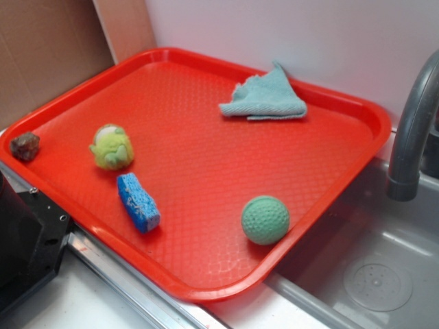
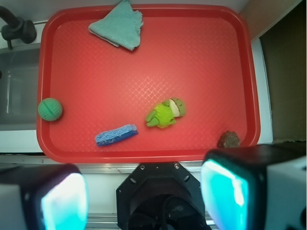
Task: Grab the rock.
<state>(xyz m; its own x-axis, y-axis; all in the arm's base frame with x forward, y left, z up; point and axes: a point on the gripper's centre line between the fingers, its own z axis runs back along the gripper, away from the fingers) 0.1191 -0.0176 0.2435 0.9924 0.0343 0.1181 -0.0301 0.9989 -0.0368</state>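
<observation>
Hovering high above the red tray (image 2: 144,57), tool (image 2: 144,196) spread wide, empty, rock (image 2: 229,139) near the tray's corner.

Exterior view: set above and off one long side of the red tray (image 1: 206,171), looking obliquely down across it toward the white back wall (image 1: 309,34); the faucet (image 1: 411,130) and sink (image 1: 370,267) lie at right.

Wrist view: mounted above the claw (image 2: 144,196), facing almost straight down from well above; the two fingers (image 2: 230,191) fill the lower edge.

Shared field: the whole tray with the cloth (image 1: 264,99), green ball (image 1: 265,220), sponge (image 1: 138,202), plush toy (image 1: 112,147) and rock (image 1: 25,146); the wrist view has left and right swapped from the exterior.
</observation>
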